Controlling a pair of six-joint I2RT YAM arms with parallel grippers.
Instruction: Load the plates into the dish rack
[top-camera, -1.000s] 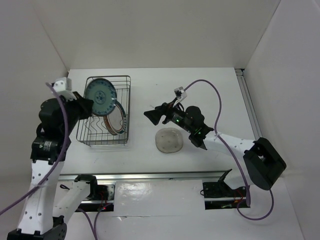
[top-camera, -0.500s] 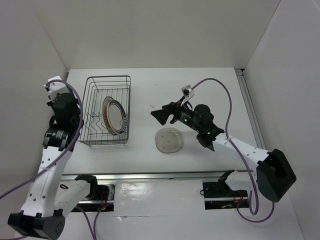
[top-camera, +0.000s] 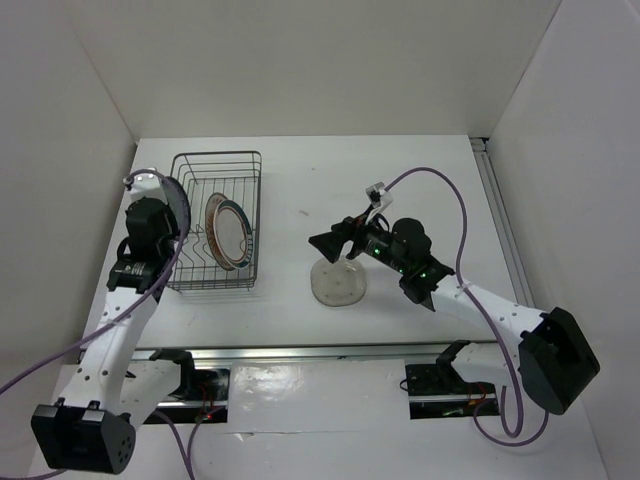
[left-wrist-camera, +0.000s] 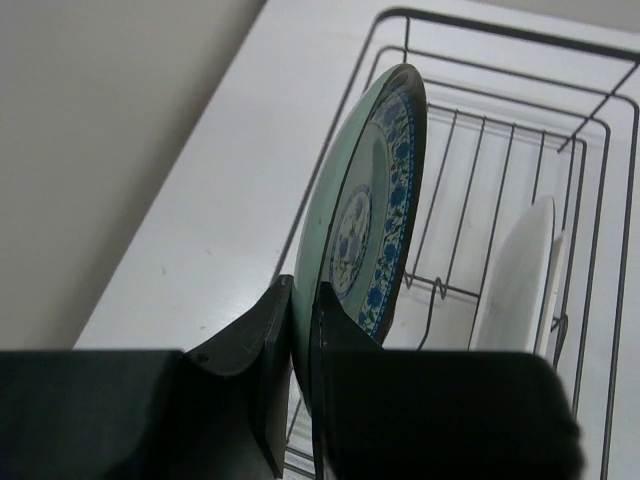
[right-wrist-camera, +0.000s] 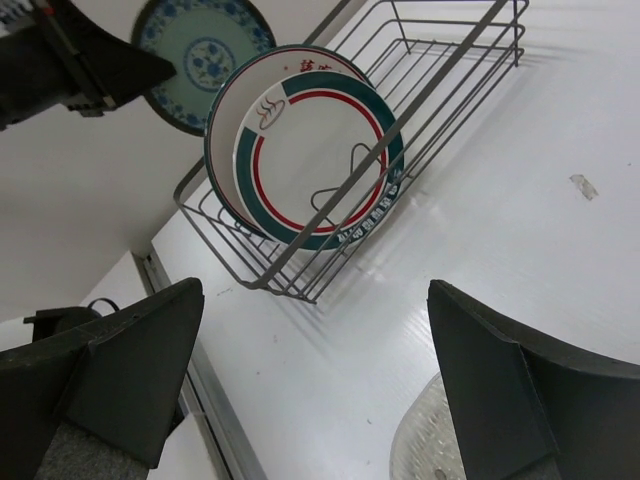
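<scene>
- Dish rack (top-camera: 259, 210): sits right of the left gripper (left-wrist-camera: 303, 300) and lower than it. The tine slots nearest that gripper look free.
- Teal-blue plate (left-wrist-camera: 365, 215): the left gripper is clamped on its lower rim. The plate stands on edge with a slight tilt, up at the rack's left wall. I can't tell whether it is inside the wall wire or just over it.
- Step in hand, my read: slot this plate into the rack.
  - Shift it right, away from the wall wire, until the rim is over a free tine gap.
  - Keep its face parallel to the racked plates.
  - Lower it straight down and let go only once the rim is seated between tines.
  - Risk: with the grip this low on the rim the plate could pivot if it catches a wire, so descend slowly.
- Red-banded plate (right-wrist-camera: 320, 160): upright in the tines, further right of the left gripper. It touches or nearly touches a second white plate (right-wrist-camera: 222, 120) behind it. Leave a slot of clearance from these two.
- Translucent plate (top-camera: 338, 283): flat on the table, directly under the right gripper (top-camera: 320, 243).
- Right gripper: jaws spread wide, empty, and clear of the translucent plate. That plate looks like the next pick, and lying flat it needs a rim grab.
</scene>
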